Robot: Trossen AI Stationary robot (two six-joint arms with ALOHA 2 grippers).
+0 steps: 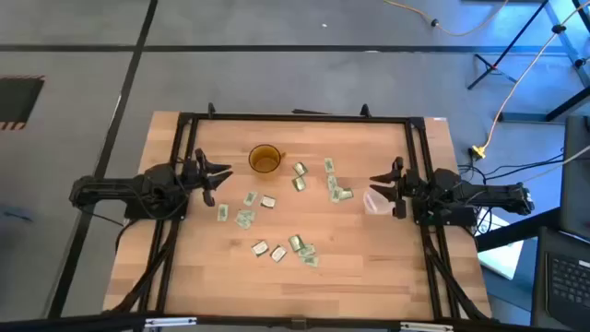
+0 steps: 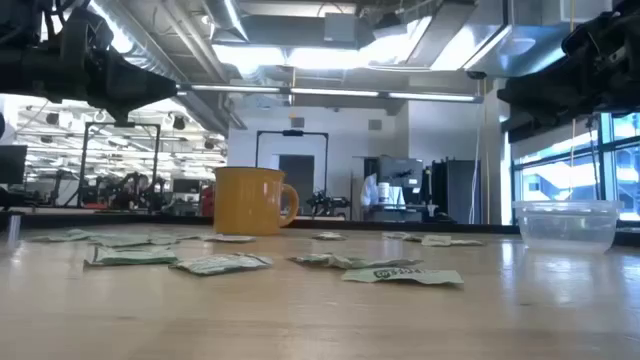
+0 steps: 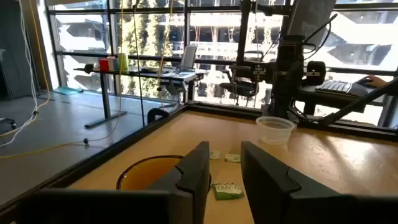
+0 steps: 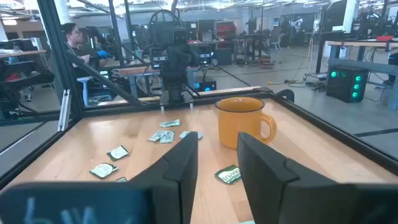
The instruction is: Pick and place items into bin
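Several small pale green and white packets lie flat on the wooden table, some near its middle (image 1: pixel 244 218), others toward the near edge (image 1: pixel 300 247) and the far right (image 1: pixel 334 187). The clear round bin (image 1: pixel 375 202) stands upright at the right, just in front of my right gripper (image 1: pixel 380 187). That gripper is open with nothing in it and hovers above the table. At the table's left side my left gripper (image 1: pixel 218 183) is open and empty too, and points toward the middle. In the left wrist view a packet (image 3: pixel 228 190) lies on the table beyond the fingers.
An amber-brown cup with a handle (image 1: pixel 265 160) stands upright toward the far edge, between the two grippers and nearer the left one. A black frame (image 1: pixel 295 118) runs round the tabletop. Bare wood lies along the near edge (image 1: pixel 295 295).
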